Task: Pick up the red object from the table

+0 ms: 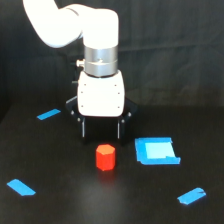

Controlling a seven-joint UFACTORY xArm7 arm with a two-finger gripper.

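Exterior view of a single white arm (75, 25) above a matte black table (60, 205). The arm enters from the upper left of the frame, where its upper link is cut off by the edge; a metallic wrist ring (101, 60) joins it to a white housing (101, 95) that points straight down.

Below the housing sits the gripper (101, 136). Its body and fingers are black and merge with the dark table and dark backdrop, so only two thin pale vertical edges mark the fingers. These edges stand apart, one to each side, which suggests a spread pincer; the fingertips themselves are too dark to trace, and whether they reach the table cannot be told.

The red object (105, 157), a small red-orange faceted block, stands upright on the table just below the gripper in the frame, roughly centred under the gap between the two pale edges. Nothing visibly touches it, and its lower edge blurs into a faint reddish reflection.

Just beside it, toward the exterior view's right, lies a blue square piece (156, 150), flat, with a paler centre. Three blue tape strips lie well apart: far left (48, 114), near left (21, 187), near right (192, 196).
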